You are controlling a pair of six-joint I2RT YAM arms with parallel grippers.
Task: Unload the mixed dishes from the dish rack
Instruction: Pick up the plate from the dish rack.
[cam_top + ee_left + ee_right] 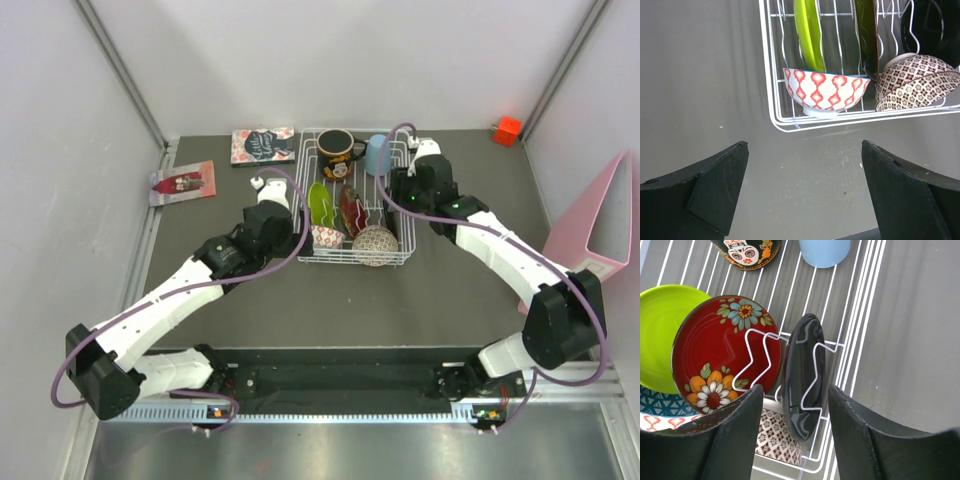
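Two hands: I hold both near the dish rack (840,117).
Left hand (804,145): fingers wide apart over tabletop (700,75).
Right hand (795,390): fingers apart, straddling the upright black plate (805,355).

the top edge is cropping the black cartoon mug (747,252) and pale blue cup (824,251) (right wrist view).

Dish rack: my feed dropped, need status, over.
Left tool open, hovering short of dish rack. Right tool open astride dark plate, not clamped. Nothing unloaded yet. Wire prong crosses plate's face.
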